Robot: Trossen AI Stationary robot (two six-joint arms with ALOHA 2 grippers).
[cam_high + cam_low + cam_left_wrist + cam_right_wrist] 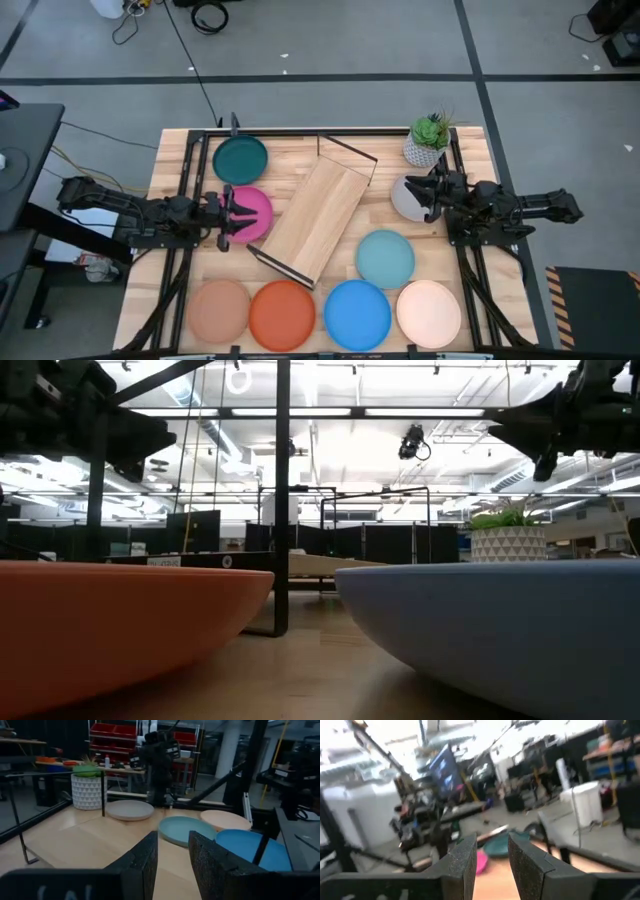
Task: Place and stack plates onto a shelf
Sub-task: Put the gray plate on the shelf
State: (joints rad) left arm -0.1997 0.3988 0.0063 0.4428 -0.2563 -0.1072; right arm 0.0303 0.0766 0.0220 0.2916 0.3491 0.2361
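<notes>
- Over the worktop [170, 150] from above, we see the shelf [318, 217] lying skewed in the middle with no plate on it yet; teal [240, 159], magenta [250, 212] and grey [405, 197] plates sit around it, and tan [219, 309], orange [282, 315], blue [357, 314], cream [429, 312] and light blue [385, 258] ones lie nearer the front.
- Our left end effector [228, 216] hangs over the magenta plate's edge, fingers slightly parted on nothing.
- Our right end effector [434, 190] hovers at the grey plate beside the potted plant [431, 139], fingers likewise a little apart and empty.
- Risk, as we judge it: a thin flat rim gives little to pinch, so a plate could skid or tip out mid-lift; the shelf's angle could leave one overhanging, and the plant stands close to the right arm's swing.
- Only the top view shows the whole layout; the low view shows both arms clear above the surface; the left wrist view [172, 862] shows that finger gap.
</notes>
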